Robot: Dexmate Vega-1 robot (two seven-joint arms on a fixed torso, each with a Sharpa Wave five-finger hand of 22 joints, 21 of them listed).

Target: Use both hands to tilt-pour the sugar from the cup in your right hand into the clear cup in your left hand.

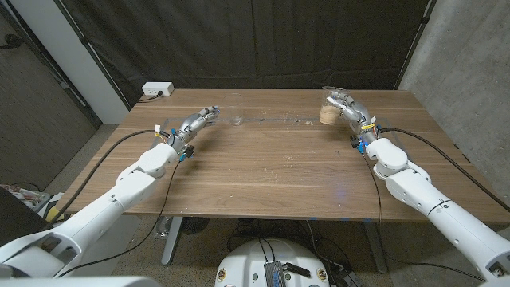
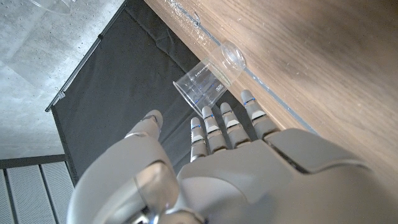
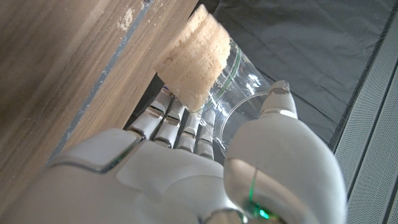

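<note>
Left hand (image 1: 199, 119) at the far left of the wooden table (image 1: 271, 171), fingers (image 2: 211, 127) extended and spread toward the clear cup (image 1: 237, 120); nothing held. Clear cup standing upright on the table just beyond those fingertips, apart from them in the left wrist view (image 2: 208, 78); whether any fingertip touches it cannot be told. Thin scatter of spilled grains (image 1: 279, 120) along the far tabletop between the two cups. White power strip (image 1: 157, 90) at the table's far left corner. Cup of sugar (image 1: 329, 106) held just above the table at the far right, brown sugar (image 3: 193, 53) filling its lower part. Right hand (image 1: 349, 107) wrapped around this cup, fingers (image 3: 180, 124) on one side and thumb on the other, as seen in the right wrist view.
</note>
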